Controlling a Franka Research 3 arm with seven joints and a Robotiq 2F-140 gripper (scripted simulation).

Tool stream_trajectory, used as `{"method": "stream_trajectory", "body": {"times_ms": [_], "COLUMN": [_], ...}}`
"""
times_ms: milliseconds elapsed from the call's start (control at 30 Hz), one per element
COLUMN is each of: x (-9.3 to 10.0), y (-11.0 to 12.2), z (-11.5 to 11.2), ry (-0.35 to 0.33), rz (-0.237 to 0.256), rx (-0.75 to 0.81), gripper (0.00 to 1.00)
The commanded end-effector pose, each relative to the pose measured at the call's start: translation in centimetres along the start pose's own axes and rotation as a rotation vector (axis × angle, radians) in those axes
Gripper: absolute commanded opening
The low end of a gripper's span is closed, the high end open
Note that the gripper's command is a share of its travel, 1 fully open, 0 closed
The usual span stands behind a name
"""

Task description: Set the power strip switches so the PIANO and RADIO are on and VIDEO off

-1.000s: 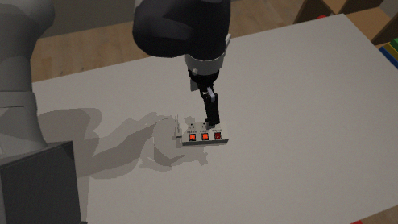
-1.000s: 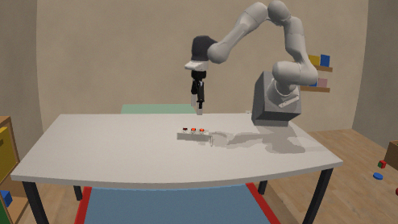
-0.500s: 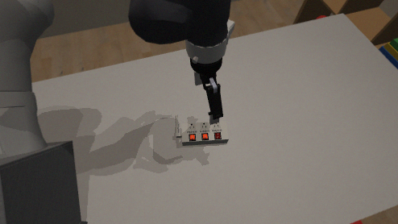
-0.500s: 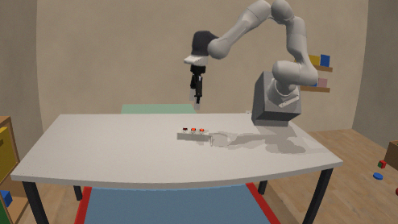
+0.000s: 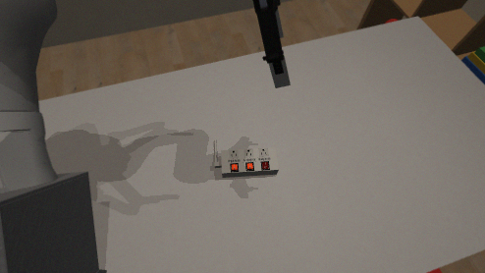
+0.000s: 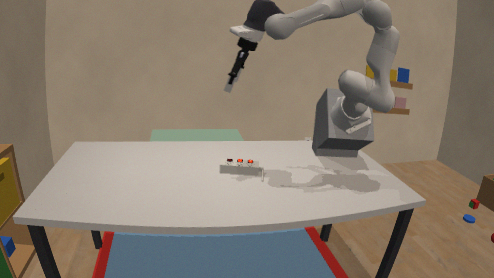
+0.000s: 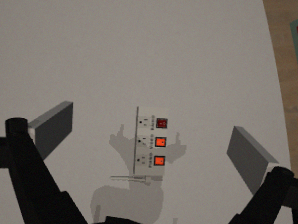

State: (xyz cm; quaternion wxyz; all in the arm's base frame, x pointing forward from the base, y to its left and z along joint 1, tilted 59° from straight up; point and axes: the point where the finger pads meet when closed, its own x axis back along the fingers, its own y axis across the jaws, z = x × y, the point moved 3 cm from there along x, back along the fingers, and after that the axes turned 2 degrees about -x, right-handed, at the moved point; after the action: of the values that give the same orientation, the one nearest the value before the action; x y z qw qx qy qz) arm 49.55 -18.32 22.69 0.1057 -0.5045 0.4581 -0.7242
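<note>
White power strip [image 7: 150,143] far below claw [image 7: 153,145].

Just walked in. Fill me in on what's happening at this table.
A single robot arm is working on a three-switch power strip lying flat on the white table. Two switches glow bright red; the third is darker. The labels are too small to read. The gripper hangs high above the strip, open and empty, touching nothing.
</note>
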Motion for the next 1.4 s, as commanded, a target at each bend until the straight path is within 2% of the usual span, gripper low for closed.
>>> {"method": "stream_trajectory", "body": {"times_ms": [0, 33, 67, 133, 200, 233, 300, 367, 467, 500, 567, 600, 633, 700, 733, 767, 800, 833, 867, 900, 933, 967, 1000, 1033, 1067, 1100, 1133, 1167, 1200, 1267, 1300, 1333, 1367], "x": [5.4, 5.4, 7.0, 7.0, 9.0, 9.5, 9.0, 7.0, 1.8, 1.8, -2.5, -2.5, -4.6, -4.6, -6.8, -8.9, -8.9, -11.0, -11.0, -12.9, -12.9, -14.7, -14.7, -16.4, -16.4, -17.9, -17.9, -19.3, -19.3, -19.3, -20.5, -21.6, -21.6], "y": [-2.5, -2.5, -3.4, -3.4, -5.2, -6.1, -7.3, -7.6, -6.3, -6.3, -4.4, -4.4, -3.3, -3.3, -2.2, -1.0, -1.0, 0.1, 0.0, 1.0, 1.0, 1.9, 1.9, 2.6, 2.6, 3.2, 3.1, 3.6, 3.6, 3.6, 3.9, 4.2, 4.1], "z": [0.3, 0.3, 0.5, 0.5, 0.5, 0.5, 0.2, -0.2, -1.0, -1.0, -1.8, -1.8, -2.4, -2.4, -2.9, -3.7, -3.7, -4.5, -4.4, -5.3, -5.2, -6.1, -6.1, -6.9, -6.9, -7.7, -7.7, -8.5, -8.5, -8.5, -9.2, -9.8, -9.8], "ry": [0.038, 0.044, 0.066, 0.066, 0.111, 0.124, 0.145, 0.16, 0.153, 0.145, 0.12, 0.112, 0.098, 0.098, 0.078, 0.074, 0.078, 0.073, 0.076, 0.072, 0.078, 0.079, 0.088, 0.094, 0.108, 0.119, 0.136, 0.151, 0.172, 0.172, 0.223, 0.241, 0.266], "rz": [-0.049, -0.055, -0.065, -0.065, -0.091, -0.1, -0.117, -0.134, -0.166, -0.178, -0.207, -0.22, -0.237, -0.237, -0.277, -0.286, -0.299, -0.316, -0.33, -0.348, -0.362, -0.38, -0.393, -0.41, -0.423, -0.44, -0.452, -0.467, -0.478, -0.478, -0.506, -0.509, -0.516], "rx": [-0.272, -0.298, -0.321, -0.321, -0.409, -0.433, -0.475, -0.518, -0.593, -0.621, -0.68, -0.712, -0.745, -0.745, -0.829, -0.863, -0.902, -0.939, -0.976, -1.011, -1.045, -1.078, -1.11, -1.14, -1.169, -1.197, -1.223, -1.248, -1.272, -1.272, -1.322, -1.349, -1.373], "gripper": [1.0, 1.0, 1.0, 1.0, 1.0, 1.0, 1.0, 1.0, 1.0, 1.0, 1.0, 1.0, 1.0, 1.0, 1.0, 1.0, 1.0, 1.0, 1.0, 1.0, 1.0, 1.0, 1.0, 1.0, 1.0, 1.0, 1.0, 1.0, 1.0, 1.0, 1.0, 1.0, 1.0]}}
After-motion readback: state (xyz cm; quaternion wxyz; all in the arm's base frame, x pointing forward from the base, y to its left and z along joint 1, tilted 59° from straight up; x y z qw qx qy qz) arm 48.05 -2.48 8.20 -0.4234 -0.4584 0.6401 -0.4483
